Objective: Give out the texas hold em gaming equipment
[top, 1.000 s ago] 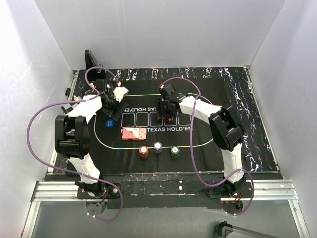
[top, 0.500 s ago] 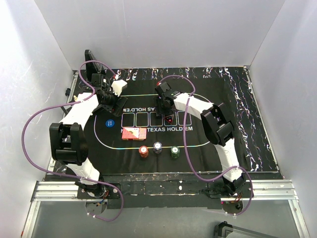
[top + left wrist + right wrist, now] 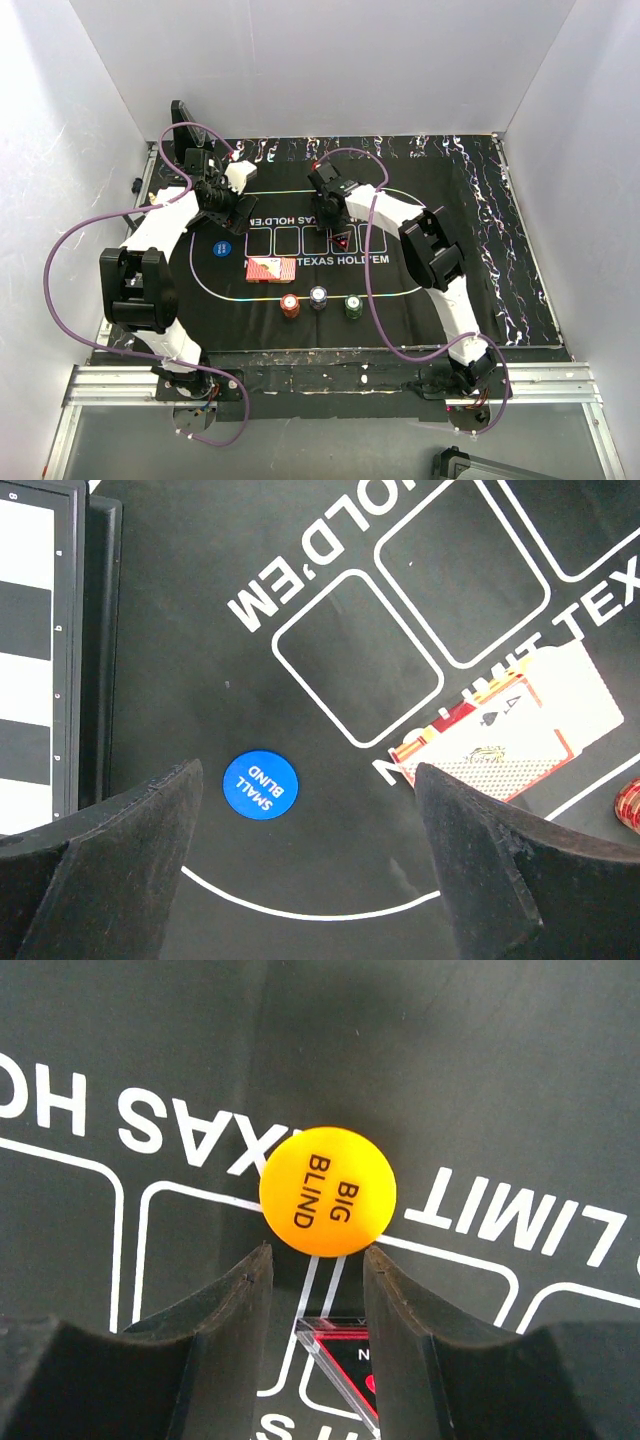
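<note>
The orange round button (image 3: 328, 1190), marked BIG BLIND, lies on the black mat just ahead of my right gripper (image 3: 317, 1255). That gripper is open and narrow, with its tips at the button's near edge and nothing between them. The dark triangular marker (image 3: 343, 240) lies just behind those tips. My left gripper (image 3: 308, 810) hangs open above the mat. A blue SMALL BLIND button (image 3: 258, 785) lies below it, near its left finger. Red-backed cards (image 3: 271, 270) lie mid-mat. Red (image 3: 290, 305), grey (image 3: 318, 297) and green (image 3: 353, 306) chips sit in front of the cards.
A black-and-white chessboard (image 3: 30, 660) borders the mat on the left, beside my left gripper. White walls close in the table on three sides. Purple cables loop over both arms.
My right gripper has moved forward and left off the triangular marker, which is now uncovered, and its jaws have narrowed. My left gripper shifted slightly back and left.
</note>
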